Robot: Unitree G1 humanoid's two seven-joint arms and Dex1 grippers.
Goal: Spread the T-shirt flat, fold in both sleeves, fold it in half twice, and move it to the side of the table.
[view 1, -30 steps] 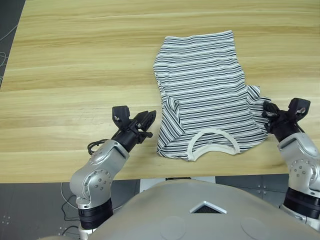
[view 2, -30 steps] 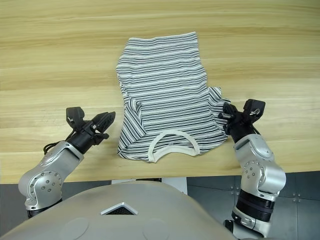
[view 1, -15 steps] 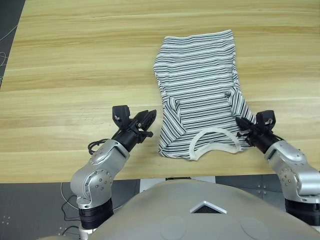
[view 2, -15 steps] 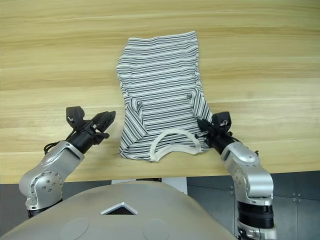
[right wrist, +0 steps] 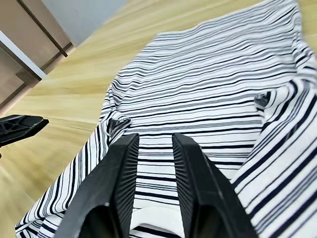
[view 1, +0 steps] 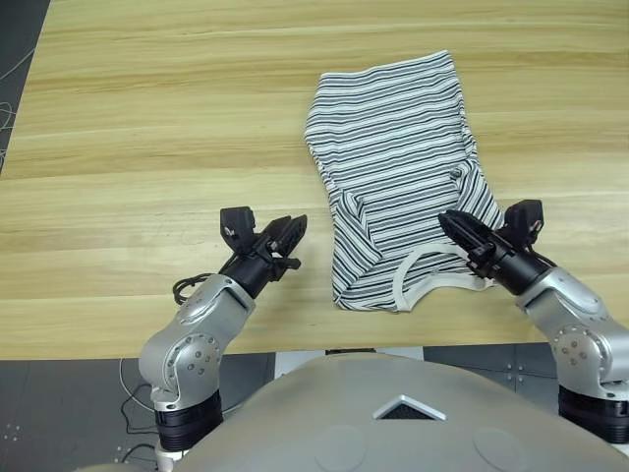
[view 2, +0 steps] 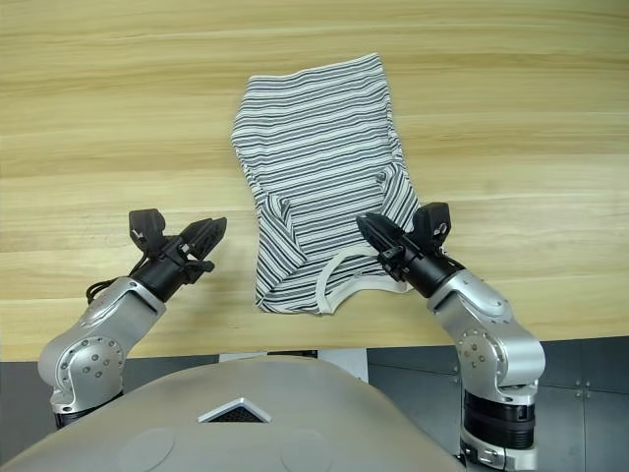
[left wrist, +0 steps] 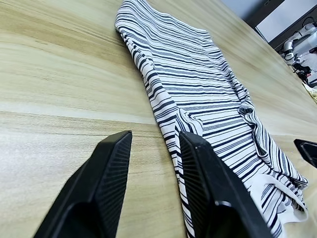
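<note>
While right end effector point(view 1: 454, 224) hovers over T-shirt point(view 1: 393, 138), fingers apart; left end effector point(view 1: 293, 226) likewise apart

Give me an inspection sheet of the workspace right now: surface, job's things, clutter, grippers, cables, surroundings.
Surface: wooden table, light planks.
Job's things: striped T-shirt lies flat on the table, both sleeves folded in, neckline toward the robot, not yet folded in half.
Clutter: nothing seen.
Grippers: left gripper open, over bare wood beside the shirt's left edge; right gripper open, over the shirt near the neckline, nothing between its fingers.
Cables: black cable looped at the left wrist, by the table's near edge.
Surroundings: dark floor off the table's left.
</note>
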